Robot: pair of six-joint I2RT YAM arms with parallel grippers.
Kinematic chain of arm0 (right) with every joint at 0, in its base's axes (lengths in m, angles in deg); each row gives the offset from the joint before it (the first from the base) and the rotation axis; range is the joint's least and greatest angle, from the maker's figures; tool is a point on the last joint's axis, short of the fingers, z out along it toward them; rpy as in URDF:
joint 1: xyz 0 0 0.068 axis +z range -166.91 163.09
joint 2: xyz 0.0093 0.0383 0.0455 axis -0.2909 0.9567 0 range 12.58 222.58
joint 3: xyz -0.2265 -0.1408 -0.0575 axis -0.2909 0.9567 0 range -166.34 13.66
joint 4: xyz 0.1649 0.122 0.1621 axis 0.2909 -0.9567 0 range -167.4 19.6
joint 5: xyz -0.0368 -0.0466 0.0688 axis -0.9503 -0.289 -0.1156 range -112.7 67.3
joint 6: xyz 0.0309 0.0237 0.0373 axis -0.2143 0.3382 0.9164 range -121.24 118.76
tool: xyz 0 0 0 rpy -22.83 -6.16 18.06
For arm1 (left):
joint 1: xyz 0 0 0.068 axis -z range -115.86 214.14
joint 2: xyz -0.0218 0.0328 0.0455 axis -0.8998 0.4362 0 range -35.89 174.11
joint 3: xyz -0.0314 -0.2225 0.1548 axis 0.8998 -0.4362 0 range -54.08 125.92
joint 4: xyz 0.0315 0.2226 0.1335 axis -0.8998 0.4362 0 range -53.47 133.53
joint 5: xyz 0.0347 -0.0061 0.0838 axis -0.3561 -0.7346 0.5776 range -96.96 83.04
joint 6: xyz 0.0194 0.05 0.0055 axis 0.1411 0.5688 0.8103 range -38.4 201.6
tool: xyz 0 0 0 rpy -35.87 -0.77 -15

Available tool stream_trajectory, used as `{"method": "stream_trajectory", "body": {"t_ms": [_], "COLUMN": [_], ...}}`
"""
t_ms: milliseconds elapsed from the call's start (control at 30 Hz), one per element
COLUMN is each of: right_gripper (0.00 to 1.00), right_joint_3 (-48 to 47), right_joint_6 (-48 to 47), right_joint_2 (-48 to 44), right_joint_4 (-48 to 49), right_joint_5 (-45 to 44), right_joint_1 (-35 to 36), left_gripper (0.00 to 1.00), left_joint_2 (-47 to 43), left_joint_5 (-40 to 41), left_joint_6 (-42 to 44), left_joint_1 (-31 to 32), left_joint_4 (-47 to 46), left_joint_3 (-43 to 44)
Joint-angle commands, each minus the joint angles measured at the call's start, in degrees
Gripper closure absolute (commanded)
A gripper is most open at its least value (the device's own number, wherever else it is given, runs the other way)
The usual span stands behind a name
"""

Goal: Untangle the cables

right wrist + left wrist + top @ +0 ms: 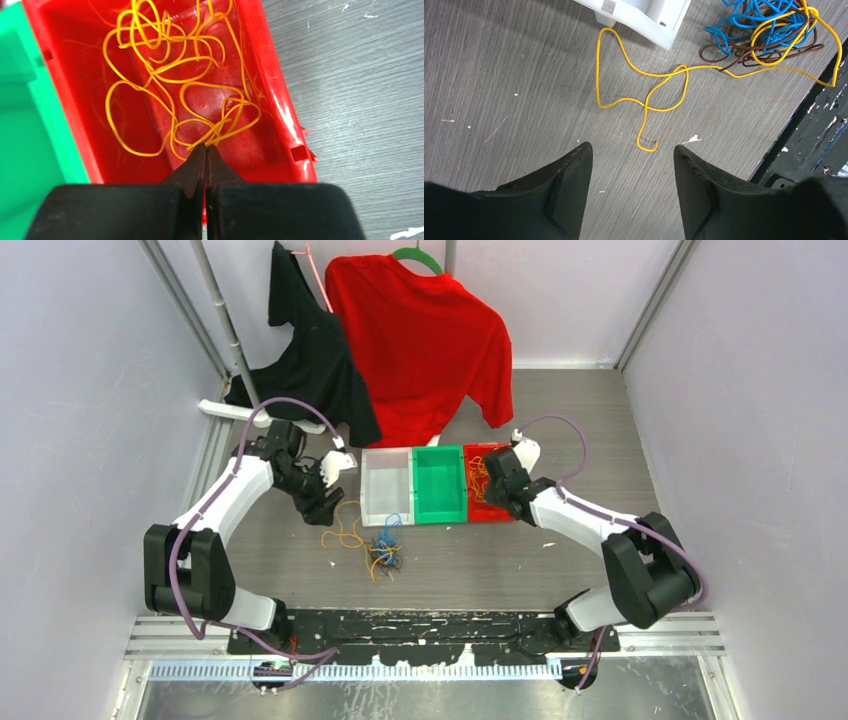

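Over the table to the left of the white bin, we've got the left gripper (633, 147) hanging with its fingers spread and nothing between them, just above the hooked free end of a loose yellow cable (644, 100). That cable loops past the corner of the white bin (644, 17) and runs into the knot (764, 35) of blue, brown and yellow cables near that bin.

So the obvious risk, as we see it: grab the yellow one and pull, and it drags the whole knot along or cinches it tighter instead of sliding free. It's also so thin next to those fat pads that a close could just miss it or scrape the tabletop.

Over on the other side, the right gripper (205, 146) has its fingers pressed together, tips down inside the red bin (282, 100), right where a few strands of the pile of yellow cables (165, 75) cross. We can't tell whether a strand is nipped in there. If one is, lifting out would probably haul the pile over the rim, maybe into the green bin (20, 110) next door.
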State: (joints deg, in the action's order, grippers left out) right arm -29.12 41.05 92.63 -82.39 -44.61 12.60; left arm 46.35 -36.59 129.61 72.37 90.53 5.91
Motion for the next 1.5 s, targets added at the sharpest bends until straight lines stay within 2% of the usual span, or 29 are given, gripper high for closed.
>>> {"method": "stream_trajectory", "body": {"t_ms": [0,133,167,233,300,500,600,667,767,800,900,1033,1267,1400,1467], "right_gripper": [0.98,0.81,0.75,0.57,0.47,0.34,0.31,0.32,0.35,0.37,0.4,0.41,0.23,0.04,0.02], "right_joint_3": [-5.1,-7.6,-7.9,-8.5,-9.8,-12.0,-11.0,-10.2,-8.6,-8.0,-5.7,-5.2,-10.7,-14.2,-16.8], "right_joint_6": [-3.3,-5.0,-5.6,-6.7,-7.0,-6.2,-5.9,-6.0,-7.3,-7.9,-9.0,-10.2,-21.7,-24.7,-26.2], "right_joint_2": [1.6,-3.9,-5.6,-9.2,-11.7,-16.1,-18.3,-19.4,-20.9,-21.3,-22.8,-22.6,-16.3,-11.9,-9.4], "right_joint_4": [-0.8,-3.8,-4.0,-4.7,-6.3,-11.8,-11.0,-9.6,-5.7,-4.3,1.4,7.9,15.0,20.7,21.4], "right_joint_5": [3.0,6.3,7.2,9.1,10.9,13.3,14.3,15.4,18.7,19.9,23.7,26.9,25.6,26.4,25.7], "right_joint_1": [-0.5,-0.5,-0.5,-0.5,-0.5,-0.5,-0.5,-0.5,-0.5,-0.5,-0.4,1.6,16.4,22.3,25.0], "left_gripper": [0.38,0.37,0.37,0.36,0.35,0.46,0.53,0.61,0.9,0.95,1.0,1.0,1.0,1.0,1.0], "left_joint_2": [-0.6,1.3,1.7,2.9,4.3,10.2,12.1,12.2,11.3,10.6,6.5,-1.7,-9.0,-13.8,-15.4], "left_joint_5": [-1.6,-3.1,-4.6,-7.9,-9.5,-8.7,-6.9,-6.0,-4.8,-4.2,-2.4,-1.9,-12.3,-16.5,-18.4], "left_joint_6": [-1.9,-4.8,-4.8,-4.3,-4.1,-4.9,-4.7,-4.8,-4.9,-4.9,-3.5,-4.1,-13.5,-19.1,-22.8], "left_joint_1": [-0.3,-0.2,-0.2,0.1,0.6,2.3,3.6,4.3,4.8,4.8,4.9,4.9,5.3,6.6,6.6], "left_joint_4": [-3.0,-5.9,-5.6,-4.8,-4.6,-6.0,-8.1,-9.3,-8.9,-7.9,-3.2,3.5,15.7,16.2,13.6], "left_joint_3": [1.1,1.9,2.3,2.9,3.6,6.4,5.9,5.1,5.1,5.7,7.3,12.5,33.0,41.0,43.4]}}
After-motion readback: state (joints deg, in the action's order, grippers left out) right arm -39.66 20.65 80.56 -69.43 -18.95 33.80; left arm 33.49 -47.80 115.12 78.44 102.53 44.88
